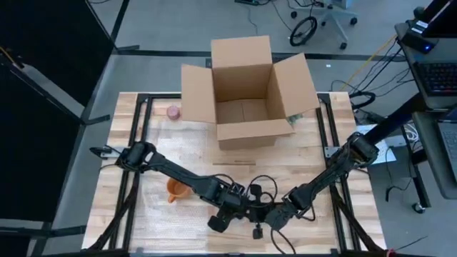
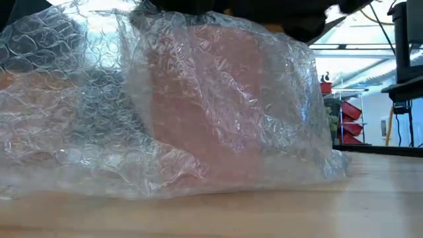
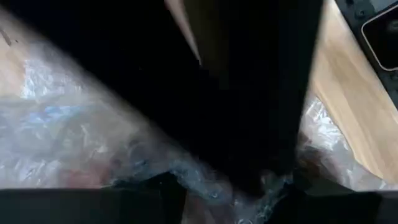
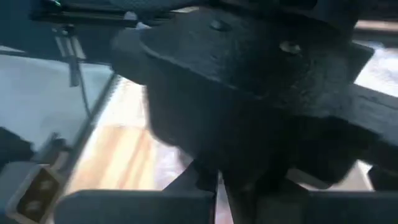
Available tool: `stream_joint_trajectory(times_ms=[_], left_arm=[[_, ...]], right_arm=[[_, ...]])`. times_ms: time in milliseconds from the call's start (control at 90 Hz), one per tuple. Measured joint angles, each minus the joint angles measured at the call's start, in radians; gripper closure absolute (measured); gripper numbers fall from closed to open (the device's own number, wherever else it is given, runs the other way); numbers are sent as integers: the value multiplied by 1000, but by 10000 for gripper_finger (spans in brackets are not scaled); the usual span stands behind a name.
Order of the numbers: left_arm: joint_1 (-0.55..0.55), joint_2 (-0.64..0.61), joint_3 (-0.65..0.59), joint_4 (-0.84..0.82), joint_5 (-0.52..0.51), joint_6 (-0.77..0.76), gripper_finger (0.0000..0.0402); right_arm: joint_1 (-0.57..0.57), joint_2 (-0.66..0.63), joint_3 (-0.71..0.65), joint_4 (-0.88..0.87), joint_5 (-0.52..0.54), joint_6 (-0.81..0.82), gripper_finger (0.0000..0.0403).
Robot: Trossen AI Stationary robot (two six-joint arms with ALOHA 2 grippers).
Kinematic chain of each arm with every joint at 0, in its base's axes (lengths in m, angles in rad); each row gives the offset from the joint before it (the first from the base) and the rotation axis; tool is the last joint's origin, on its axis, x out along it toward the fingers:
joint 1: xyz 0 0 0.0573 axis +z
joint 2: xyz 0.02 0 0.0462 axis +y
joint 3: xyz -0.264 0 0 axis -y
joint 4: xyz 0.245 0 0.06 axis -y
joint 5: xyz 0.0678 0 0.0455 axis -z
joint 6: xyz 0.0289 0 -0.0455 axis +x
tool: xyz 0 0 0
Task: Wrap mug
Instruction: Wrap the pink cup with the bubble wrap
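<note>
In the high view we locate both grippers low at the bottom centre of the frame, the left gripper (image 1: pixel 227 216) and the right gripper (image 1: pixel 275 218) close together over the bubble wrap (image 1: pixel 161 210), and we cannot tell from any view how far either set of fingers is open or whether they hold the wrap. We see the orange mug (image 1: pixel 177 190) just left of the left arm in the lower left-centre of that frame, lying on the wrap, while in the low view it appears only as an orange patch at the left edge behind the crumpled film. An open cardboard box (image 1: pixel 246 93) stands at the upper centre of the wooden table (image 1: pixel 307 150), well apart from the grippers, with a small pink object (image 1: pixel 173 112) just beside its left flap.
</note>
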Motion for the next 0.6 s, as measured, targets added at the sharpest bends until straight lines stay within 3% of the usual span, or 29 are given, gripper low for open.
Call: stream_joint_trajectory(times_ms=[278, 600], left_arm=[[-6, 0, 2, -48, 1, 24, 256], [-7, 4, 60, -83, 7, 19, 256]], right_arm=[[-9, 13, -1, 1, 10, -140, 400], [-14, 73, 3, 29, -8, -112, 400]])
